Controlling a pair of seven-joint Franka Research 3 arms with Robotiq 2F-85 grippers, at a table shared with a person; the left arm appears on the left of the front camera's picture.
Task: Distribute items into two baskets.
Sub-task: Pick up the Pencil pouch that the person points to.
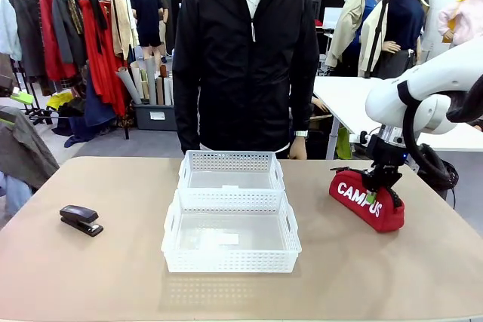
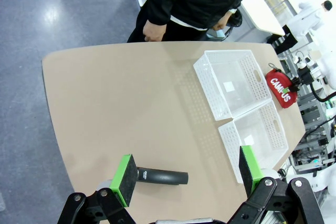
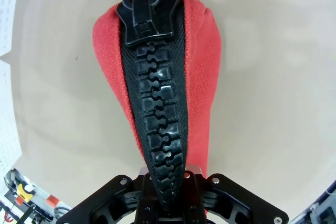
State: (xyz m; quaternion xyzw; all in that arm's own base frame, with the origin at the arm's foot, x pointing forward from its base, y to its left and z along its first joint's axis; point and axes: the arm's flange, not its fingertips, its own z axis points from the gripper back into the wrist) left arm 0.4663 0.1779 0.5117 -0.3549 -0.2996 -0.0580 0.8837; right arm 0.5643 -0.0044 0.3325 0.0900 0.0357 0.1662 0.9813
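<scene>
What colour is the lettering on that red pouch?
White, on the red pouch; the front view shows it best.

Stapler (image 2: 164,177) end behind a green pad (image 2: 125,180), pouch (image 3: 207,66) zip pull (image 3: 148,9) cropped at top, near end hidden between jaws.

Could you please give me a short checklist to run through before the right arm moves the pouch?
1. Grip: right gripper shut on the red pouch along its zip: ok.
2. Lift: pouch clear of the table: not yet.
3. Targets: near basket and far basket hold no items: ok.
4. Safety: person's hand back from the baskets: ok.
5. Other arm: left gripper open away from the stapler: ok.
</scene>
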